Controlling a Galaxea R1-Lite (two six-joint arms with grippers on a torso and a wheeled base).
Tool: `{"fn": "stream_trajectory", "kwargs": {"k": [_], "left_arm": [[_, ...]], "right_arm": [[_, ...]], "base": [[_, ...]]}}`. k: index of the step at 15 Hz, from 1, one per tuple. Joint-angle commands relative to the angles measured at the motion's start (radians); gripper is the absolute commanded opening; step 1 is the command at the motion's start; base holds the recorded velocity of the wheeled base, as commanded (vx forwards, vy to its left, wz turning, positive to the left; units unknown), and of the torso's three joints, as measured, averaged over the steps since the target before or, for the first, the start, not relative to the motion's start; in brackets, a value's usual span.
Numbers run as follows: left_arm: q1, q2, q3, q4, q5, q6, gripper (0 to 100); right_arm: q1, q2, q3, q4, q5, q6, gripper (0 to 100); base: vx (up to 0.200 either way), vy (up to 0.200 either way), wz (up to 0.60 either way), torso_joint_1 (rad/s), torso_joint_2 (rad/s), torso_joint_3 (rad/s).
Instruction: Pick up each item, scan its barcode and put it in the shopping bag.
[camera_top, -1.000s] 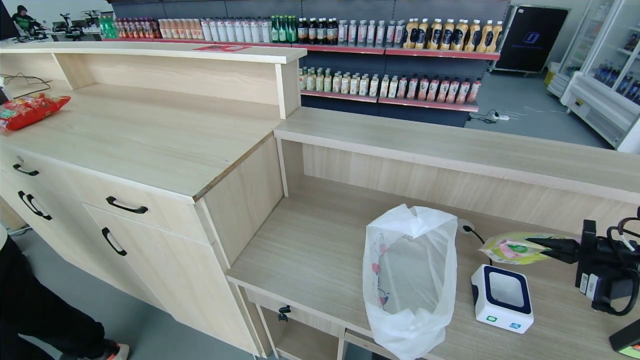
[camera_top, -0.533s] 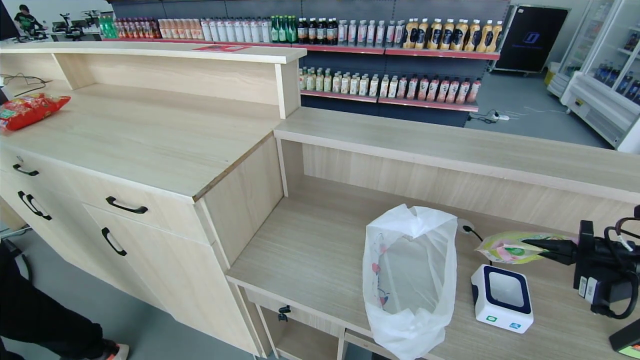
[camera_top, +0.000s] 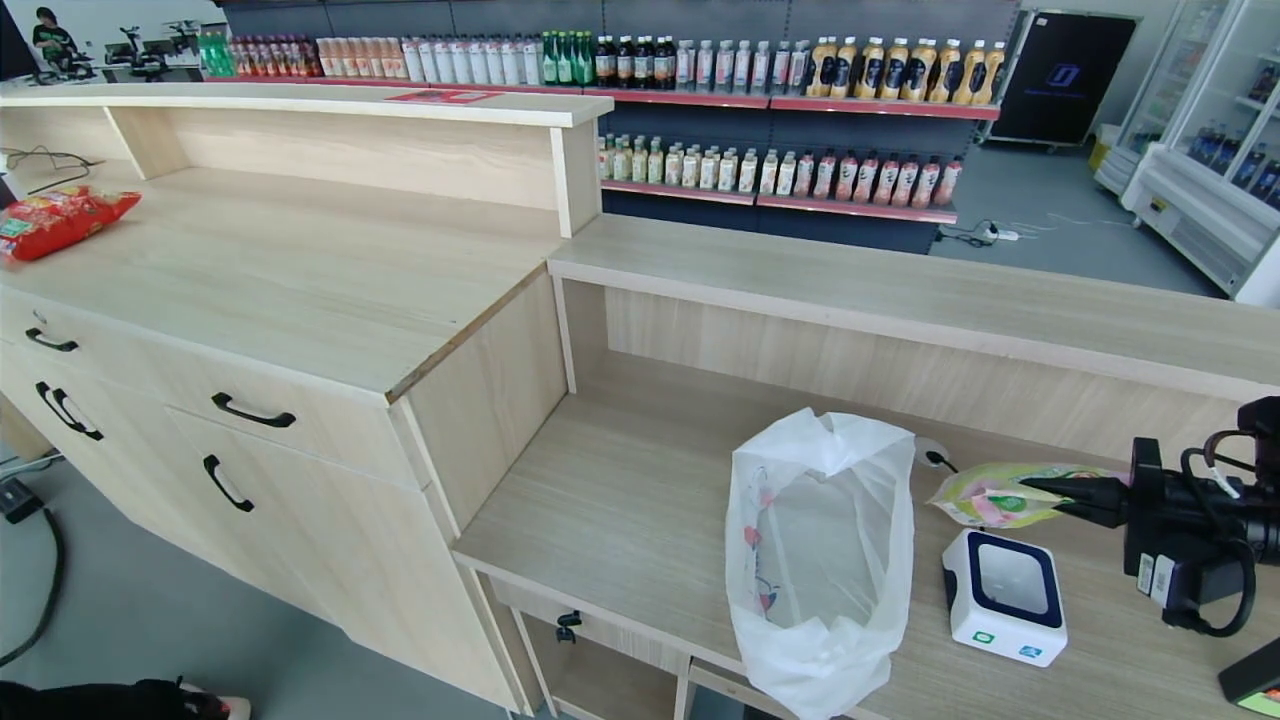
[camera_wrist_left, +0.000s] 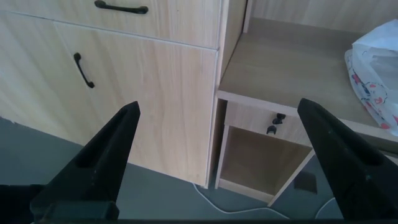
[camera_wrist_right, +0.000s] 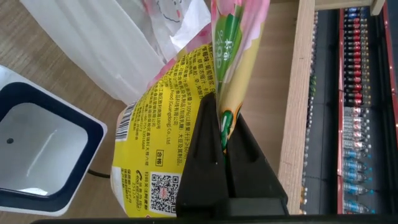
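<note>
One yellow-green snack pouch (camera_top: 985, 495) hangs clamped in the right pincer (camera_top: 1035, 487), above the scanner (camera_top: 1003, 597) on the counter (camera_top: 620, 500). The shopping bag (camera_top: 820, 560) stands just beside the scanner. The left pincer (camera_wrist_left: 219, 107) gapes, grasping nothing.

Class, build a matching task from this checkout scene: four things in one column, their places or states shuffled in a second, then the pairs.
1 snack pouch
2 shopping bag
3 scanner
4 red packet

A on the higher counter, far left
B clamped in the right end effector
C standing open on the lower counter
D white box, window facing up

Pairs: 1-B, 2-C, 3-D, 4-A
</note>
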Motion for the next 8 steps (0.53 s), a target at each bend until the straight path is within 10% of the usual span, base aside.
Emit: {"fn": "stream_trajectory", "kwargs": {"k": [1, 6, 8], "left_arm": [[0.0, 0.001, 0.0, 0.0, 0.0, 0.0, 100], [0.0, 0.001, 0.0, 0.0, 0.0, 0.0, 100], [0.0, 0.001, 0.0, 0.0, 0.0, 0.0, 100]], "right_arm": [[0.0, 0.002, -0.001, -0.001, 0.0, 0.0, 0], [-0.003, -0.049, -0.008, 0.007, -0.009, 0.038, 0], [-0.029, -0.211, -0.005, 0.108, -0.041, 0.254, 0]], "base": [[0.0, 0.0, 0.0, 0.0, 0.0, 0.0], [0.0, 0.0, 0.0, 0.0, 0.0, 0.0], [0.0, 0.0, 0.0, 0.0, 0.0, 0.0]]}}
